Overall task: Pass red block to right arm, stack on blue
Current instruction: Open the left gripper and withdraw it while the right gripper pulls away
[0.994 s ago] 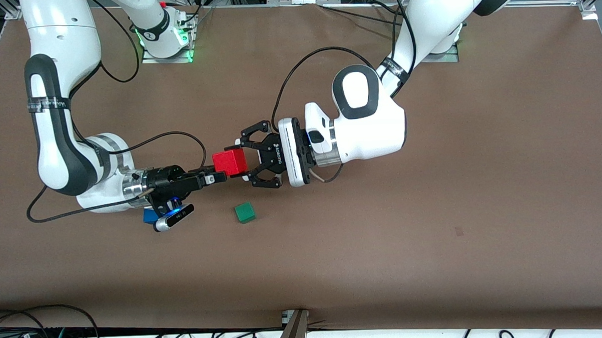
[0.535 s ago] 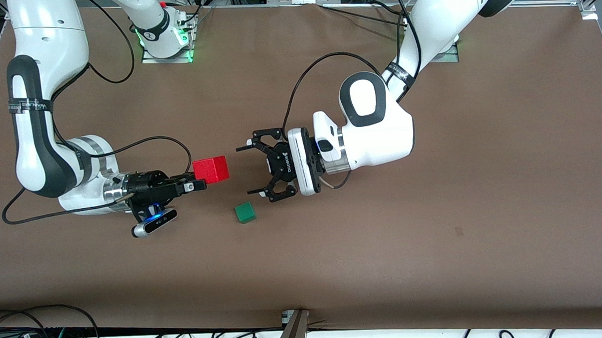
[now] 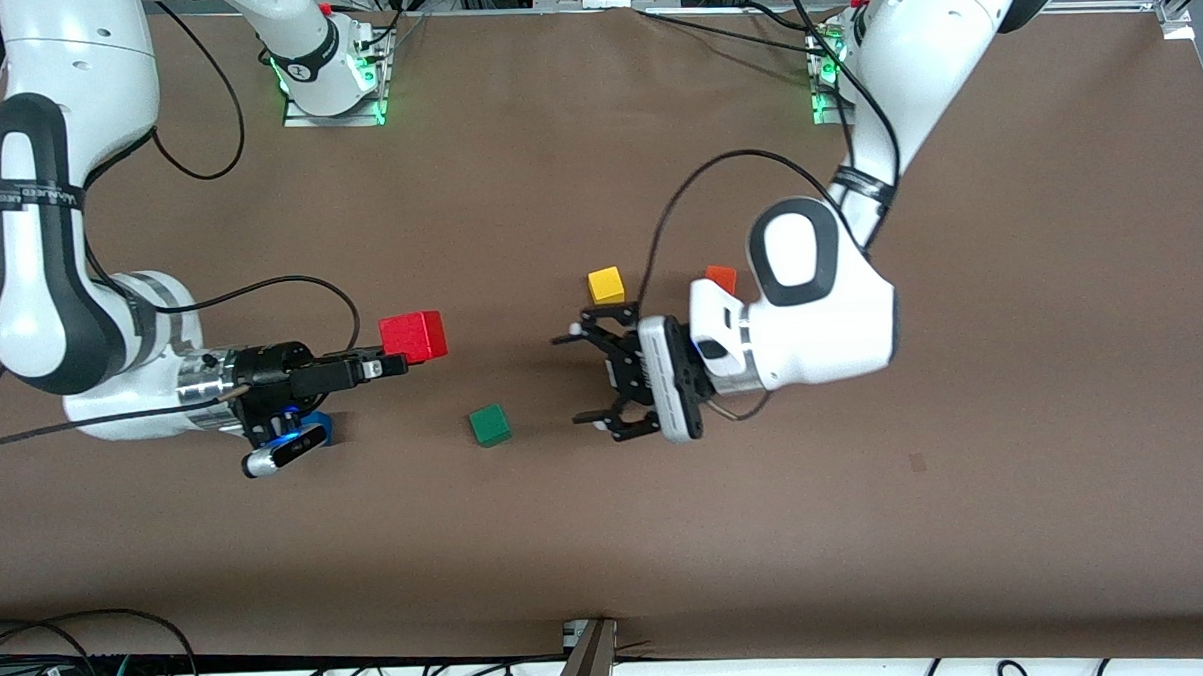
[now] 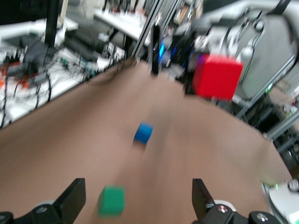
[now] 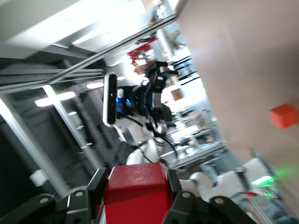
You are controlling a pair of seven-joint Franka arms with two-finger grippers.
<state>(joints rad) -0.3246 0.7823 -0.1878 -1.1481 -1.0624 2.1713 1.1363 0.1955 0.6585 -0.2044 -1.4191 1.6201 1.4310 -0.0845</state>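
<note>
The red block (image 3: 413, 337) hangs above the table, and my right gripper (image 3: 402, 357) is shut on it. In the right wrist view the red block (image 5: 135, 191) fills the space between the black fingers (image 5: 96, 186). The blue cube (image 3: 322, 429) lies on the table, mostly hidden under the right wrist camera; the left wrist view shows the blue cube (image 4: 143, 133) whole. My left gripper (image 3: 575, 379) stands open and empty over bare table between the green and yellow cubes. From the left wrist, the red block (image 4: 217, 76) shows well clear of the left gripper (image 4: 135, 205).
A green cube (image 3: 489, 425) lies between the two grippers, nearer the front camera. A yellow cube (image 3: 607, 285) and an orange cube (image 3: 721, 277) sit beside the left arm's wrist. The orange cube (image 5: 283, 116) also shows in the right wrist view.
The left gripper opened, let go of the red block and drew back toward its own end. The right gripper carried the block toward its end, over by the blue cube.
</note>
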